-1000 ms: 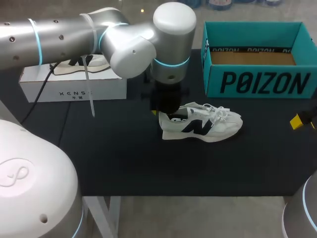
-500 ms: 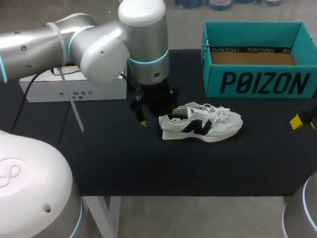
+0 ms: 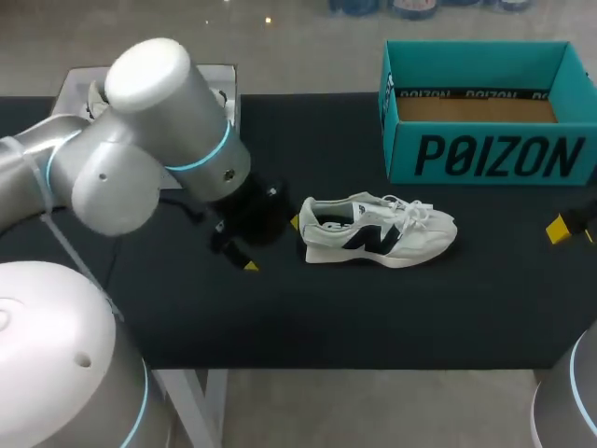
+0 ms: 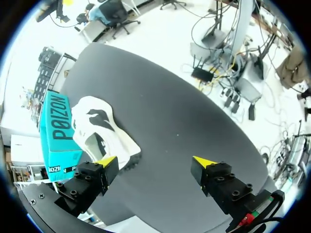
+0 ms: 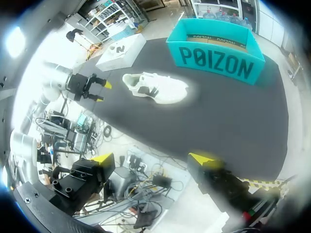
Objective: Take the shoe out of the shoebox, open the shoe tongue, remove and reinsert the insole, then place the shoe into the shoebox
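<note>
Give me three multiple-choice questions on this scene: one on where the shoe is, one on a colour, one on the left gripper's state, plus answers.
1. Where does the white shoe lie relative to the open shoebox?
A) inside it
B) on the table, in front of it
C) on its rim
2. What colour is that shoebox?
A) red
B) yellow
C) teal
3. How are the fingers of the left gripper?
A) open, empty
B) shut on the shoe
C) shut on an insole
Answers: 1 B, the shoe rests on the black tabletop outside the box; 2 C, its walls are teal; 3 A, the yellow tips stand apart with nothing between.
</note>
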### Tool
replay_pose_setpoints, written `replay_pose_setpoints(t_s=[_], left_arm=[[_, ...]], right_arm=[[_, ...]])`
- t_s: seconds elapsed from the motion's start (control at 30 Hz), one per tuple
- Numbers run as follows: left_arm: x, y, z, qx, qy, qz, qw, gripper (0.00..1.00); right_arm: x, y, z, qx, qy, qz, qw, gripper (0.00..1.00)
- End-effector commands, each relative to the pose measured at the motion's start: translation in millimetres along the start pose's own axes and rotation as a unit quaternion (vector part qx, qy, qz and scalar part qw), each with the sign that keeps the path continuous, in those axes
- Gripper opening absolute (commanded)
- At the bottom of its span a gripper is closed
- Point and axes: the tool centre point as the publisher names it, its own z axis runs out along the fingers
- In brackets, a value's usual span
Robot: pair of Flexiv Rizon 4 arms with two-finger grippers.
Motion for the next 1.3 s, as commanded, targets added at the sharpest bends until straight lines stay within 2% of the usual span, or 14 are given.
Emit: replay_pose_setpoints(t_s=[0.03,0.43,0.53,0.63,0.7,0.77,0.8,0.97,1.3], left_arm=[[8.6,1,-2,0.0,-0.08,0.001,0.997,1.0],[8.6,1,-2,0.0,-0.08,0.001,0.997,1.0],[5.8,6,0,0.123,-0.097,-0.025,0.987,1.0],[7.0,19,3,0.23,-0.122,-0.059,0.964,1.0],[10.2,24,4,0.303,-0.139,-0.07,0.94,1.0],[14.2,33,5,0.397,-0.152,-0.08,0.901,1.0],[16.4,37,6,0.427,-0.162,-0.086,0.886,1.0],[18.8,47,21,0.458,-0.17,-0.132,0.863,1.0],[12.4,43,36,0.486,-0.166,-0.198,0.835,1.0]], right_arm=[[-0.6,1.4,1,0.002,-0.001,0.001,1.0,1.0],[-0.6,1.4,1,0.002,-0.001,0.001,1.0,1.0],[-0.6,1.4,1,0.002,-0.001,0.001,1.0,1.0],[-0.6,1.4,1,0.002,-0.001,0.001,1.0,1.0],[-0.6,1.4,1,0.002,-0.001,0.001,1.0,1.0],[-0.6,1.4,1,0.002,-0.001,0.001,1.0,1.0],[-0.6,1.4,1,0.002,-0.001,0.001,1.0,1.0],[-0.6,1.4,1,0.002,-0.001,0.001,1.0,1.0],[-0.6,1.4,1,0.002,-0.001,0.001,1.0,1.0]])
